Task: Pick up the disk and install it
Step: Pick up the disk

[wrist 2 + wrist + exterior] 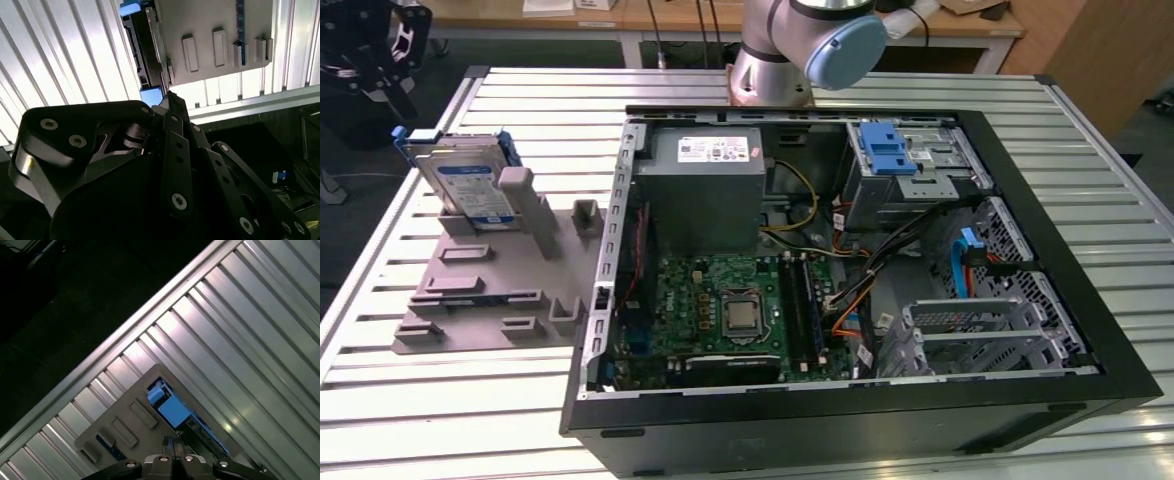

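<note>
Exterior view's left: the disk stands upright in a grey holder, ungrasped.
Approach step: the gripper hovers over it, fingers together and empty; a grasp calls for parting them.

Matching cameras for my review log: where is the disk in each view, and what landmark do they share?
Exterior view: the disk stands on edge in the grey fixture, toward the exterior view's left, outside the computer case.
Second wrist view: the disk is edge-on beside the fixture's plate.
First wrist view: the disk's blue carrier edge shows against the fixture.
Shared landmark: the grey fixture with raised blocks.
</note>
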`<state>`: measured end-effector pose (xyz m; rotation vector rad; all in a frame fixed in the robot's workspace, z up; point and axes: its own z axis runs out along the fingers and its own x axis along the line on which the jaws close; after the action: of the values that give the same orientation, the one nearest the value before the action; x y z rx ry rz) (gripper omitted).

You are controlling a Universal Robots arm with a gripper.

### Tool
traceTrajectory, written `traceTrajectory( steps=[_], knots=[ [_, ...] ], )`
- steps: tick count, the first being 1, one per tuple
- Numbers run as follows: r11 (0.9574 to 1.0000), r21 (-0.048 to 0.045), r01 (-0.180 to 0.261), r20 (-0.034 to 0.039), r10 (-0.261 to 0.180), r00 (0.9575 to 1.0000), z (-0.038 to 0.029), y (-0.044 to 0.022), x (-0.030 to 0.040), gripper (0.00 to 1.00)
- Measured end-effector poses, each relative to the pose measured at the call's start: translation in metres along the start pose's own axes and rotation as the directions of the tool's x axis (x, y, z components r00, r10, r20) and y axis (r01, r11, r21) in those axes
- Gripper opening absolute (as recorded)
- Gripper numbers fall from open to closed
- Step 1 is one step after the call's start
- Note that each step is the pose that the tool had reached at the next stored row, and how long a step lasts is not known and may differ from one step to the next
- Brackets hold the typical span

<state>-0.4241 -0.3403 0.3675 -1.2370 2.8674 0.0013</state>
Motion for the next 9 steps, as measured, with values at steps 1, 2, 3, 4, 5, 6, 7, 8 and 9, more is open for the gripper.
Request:
traceTrajectory(
  steps=[1,2,3,4,5,6,7,8,9],
  knots=[
    [0.9999,-0.0001,0.013,0.0003,-0.013,0.9999,0.0,0.0,0.0,0.11],
    [0.9996,-0.0003,0.027,0.0005,-0.027,0.9996,0.0001,0.0,0.0,0.11],
    [0.9992,-0.0005,0.041,0.0006,-0.041,0.9992,0.0001,0.0,0.0,0.11],
    [0.9985,-0.0007,0.055,0.0007,-0.055,0.9985,0.0001,0.0,0.0,0.11],
    [0.9977,-0.0008,0.068,0.0009,-0.068,0.9977,0.0001,0.0,0.0,0.11],
    [0.9969,-0.0008,0.079,0.0011,-0.079,0.9969,0.0001,0.0,0.0,0.11],
    [0.9961,-0.0008,0.088,0.0014,-0.088,0.9961,0.0001,0.0,0.0,0.11],
    [0.9953,-0.0008,0.097,0.0016,-0.097,0.9953,0.0001,0.0,0.0,0.11],
    [0.9945,-0.0008,0.105,0.0018,-0.105,0.9945,0.0001,0.0,0.0,0.11]
  ],
)
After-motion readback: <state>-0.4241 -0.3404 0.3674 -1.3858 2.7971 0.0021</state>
